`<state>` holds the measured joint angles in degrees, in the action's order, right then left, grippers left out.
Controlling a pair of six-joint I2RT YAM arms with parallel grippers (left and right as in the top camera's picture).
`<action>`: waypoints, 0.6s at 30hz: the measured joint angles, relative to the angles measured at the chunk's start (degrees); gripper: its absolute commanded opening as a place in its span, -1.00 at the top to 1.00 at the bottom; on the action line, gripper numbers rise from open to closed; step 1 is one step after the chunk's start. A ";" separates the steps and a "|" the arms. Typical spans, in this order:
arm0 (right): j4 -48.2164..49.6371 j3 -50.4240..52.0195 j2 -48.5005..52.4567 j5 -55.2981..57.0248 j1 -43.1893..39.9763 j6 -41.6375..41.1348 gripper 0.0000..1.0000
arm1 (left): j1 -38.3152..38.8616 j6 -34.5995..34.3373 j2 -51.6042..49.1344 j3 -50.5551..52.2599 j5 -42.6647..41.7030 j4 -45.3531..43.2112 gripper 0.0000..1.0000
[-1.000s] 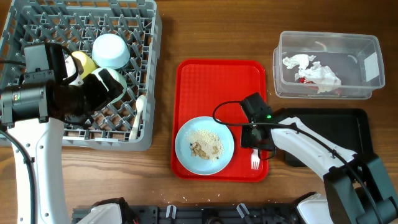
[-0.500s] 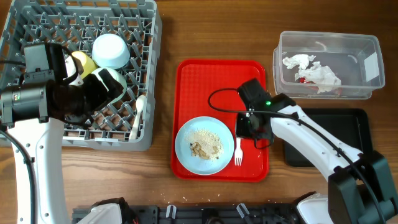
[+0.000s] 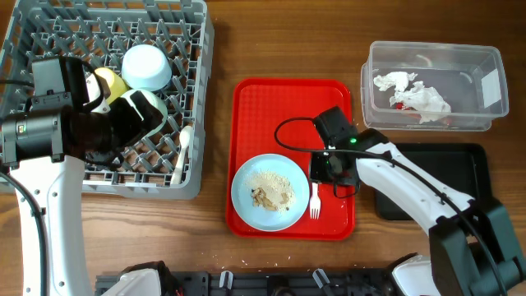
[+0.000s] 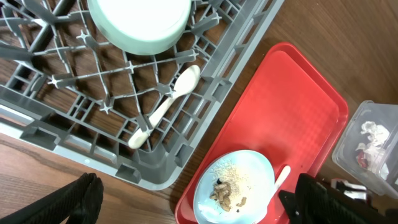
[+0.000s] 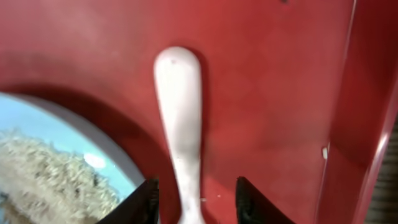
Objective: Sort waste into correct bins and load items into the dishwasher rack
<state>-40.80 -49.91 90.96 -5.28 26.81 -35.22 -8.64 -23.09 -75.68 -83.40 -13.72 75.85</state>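
The right tool stands spread astride the handle of the white fork on the red tray, beside the blue plate; the left tool gapes wide above the rack.

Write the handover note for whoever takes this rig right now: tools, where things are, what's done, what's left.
Tools: the left tool is open and empty, over the rack. The right tool is open, with fingers either side of the fork handle, not gripping it.
Fork and plate lie on the red tray, with scraps on the plate.
Done: blue bowl, green bowl, yellow cup and spoon are in the rack. Napkins and red wrapper are in the clear tub.
Left: fork to rack, scraps probably to the black tray, then plate to rack.
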 measured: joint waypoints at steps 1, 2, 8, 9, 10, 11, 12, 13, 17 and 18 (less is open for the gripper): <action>0.59 0.07 0.85 0.37 0.07 -0.87 0.29 | 0.00 0.00 0.00 0.00 0.00 0.02 -1.00; 1.40 0.07 1.79 0.61 0.15 -1.51 0.29 | 0.00 0.00 0.00 0.00 0.00 0.00 -1.00; 4.22 -0.79 5.60 1.92 2.97 -4.02 0.28 | 0.00 0.00 0.00 0.00 0.00 0.00 -1.00; 4.13 -1.11 5.97 2.05 3.15 -4.15 0.35 | 0.00 0.00 0.00 0.00 0.00 0.00 -1.00; 4.02 -1.55 6.40 2.16 3.23 -4.44 0.56 | 0.00 0.00 0.00 0.00 0.00 0.00 -1.00; 4.00 -1.90 6.75 2.32 3.28 -4.61 0.67 | 0.00 0.00 0.00 0.00 0.00 0.00 -1.00; 4.13 -2.01 6.91 2.45 3.28 -5.03 0.73 | 0.00 0.00 0.00 0.00 0.00 0.00 -1.00; 4.02 -2.16 7.08 2.58 3.28 -5.16 0.78 | 0.00 0.00 0.00 0.00 0.00 0.02 -1.00; 3.58 -2.58 7.28 2.71 3.04 -5.29 0.91 | 0.00 0.00 0.00 0.00 0.00 0.00 -1.00; 2.84 -3.06 7.54 2.45 2.75 -5.25 0.92 | 0.00 0.00 0.00 0.00 0.00 0.00 -1.00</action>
<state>-37.95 -52.97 98.50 -2.83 29.56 -40.47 -8.64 -23.09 -75.68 -83.40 -13.72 75.85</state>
